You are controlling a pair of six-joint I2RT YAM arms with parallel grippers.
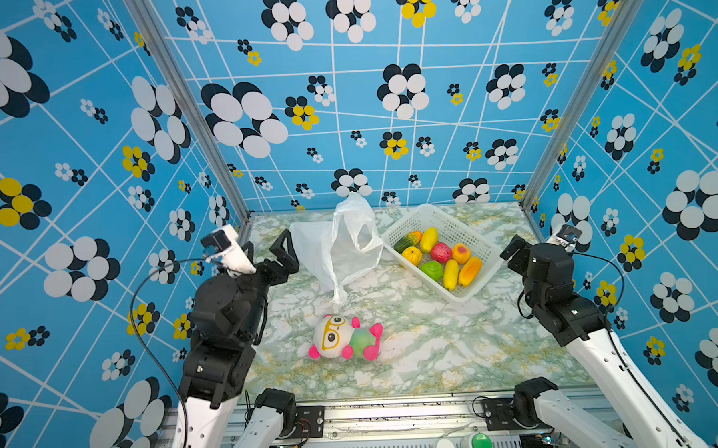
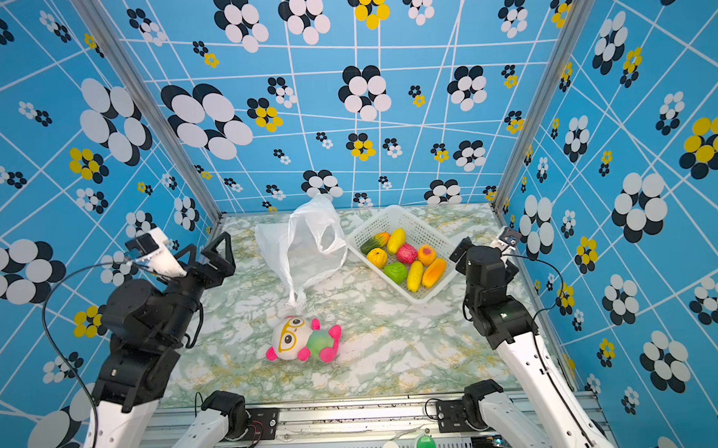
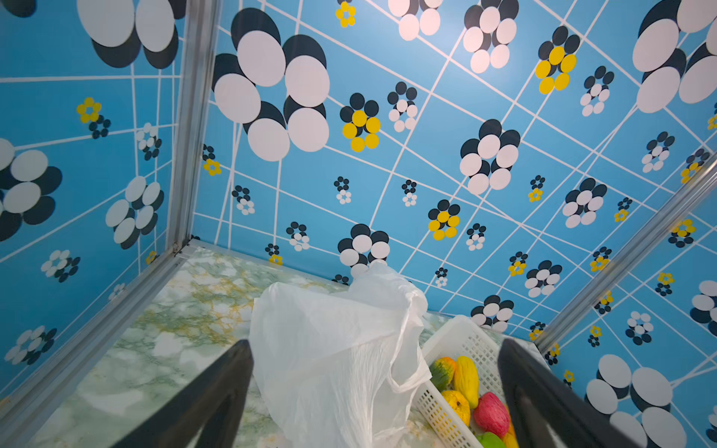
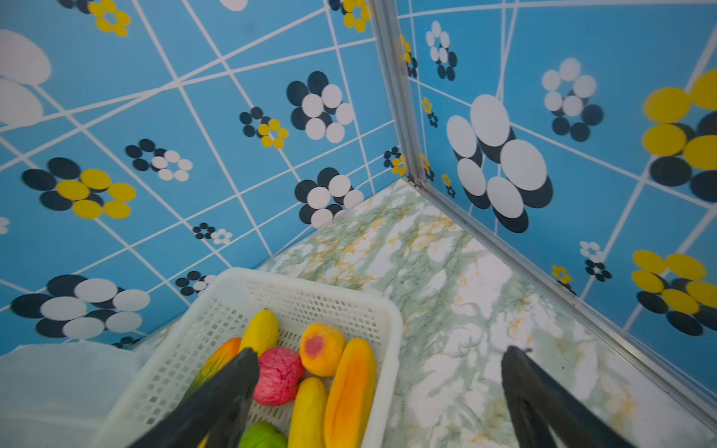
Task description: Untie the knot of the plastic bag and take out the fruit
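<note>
- Marbled green-and-white tabletop sat boxed in by blue flower-print walls.
- In both top views the plastic bag lay limp and crumpled toward the back of the table. One part of it stood up and a loop handle gaped open.
- Just beside the bag on the right, the fruit lay together in the white basket. A plush doll lay nearer the front, close to the bag's front tip.
- The left gripper hung just left of the bag with its jaws spread, holding nothing. The right arm stood by the basket's right side.
- In the left wrist view, two black fingers stood wide apart. The bag and a corner of the basket showed between them, and nothing was pinched.
- In the right wrist view, the right gripper had its jaws spread wide. One finger showed in front of the fruit and the other in front of bare tabletop, and it gripped nothing.
</note>
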